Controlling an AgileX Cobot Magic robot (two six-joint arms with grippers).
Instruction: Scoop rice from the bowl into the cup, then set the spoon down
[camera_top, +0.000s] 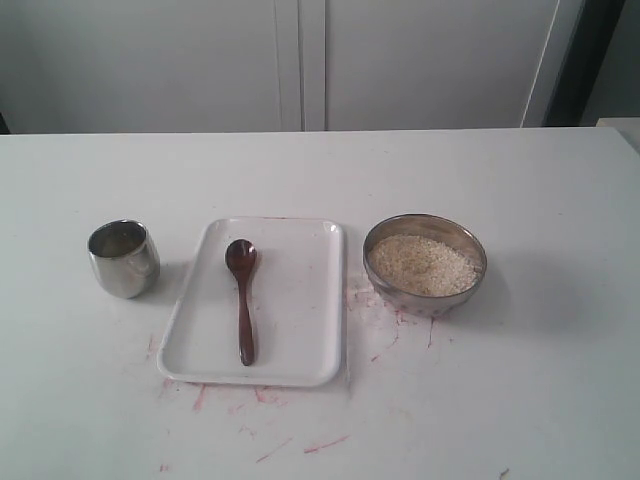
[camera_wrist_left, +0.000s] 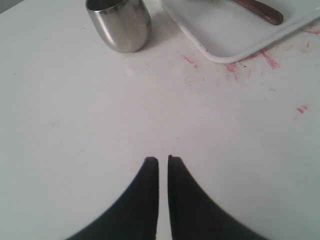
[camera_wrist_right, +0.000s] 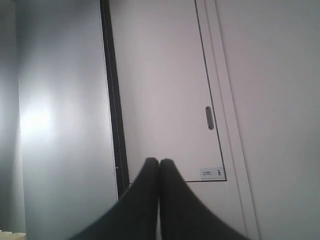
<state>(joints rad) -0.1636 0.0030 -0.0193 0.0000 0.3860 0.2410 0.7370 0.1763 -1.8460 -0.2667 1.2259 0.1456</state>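
Both my pincers are empty: the left one (camera_wrist_left: 163, 159) hangs over bare table (camera_wrist_left: 75, 125), the right one (camera_wrist_right: 159, 161) faces only a door (camera_wrist_right: 165, 90). My left camera cuts off the cup's (camera_wrist_left: 120, 27) top and most of the spoon (camera_wrist_left: 260, 10), which lies on a white tray (camera_top: 300, 300) between cup and bowl (camera_top: 430, 298) of rice (camera_top: 422, 264). Red smears (camera_top: 385, 345) surround the tray.

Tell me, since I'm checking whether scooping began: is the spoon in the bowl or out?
Out. The spoon lies flat on the white tray, apart from the bowl.
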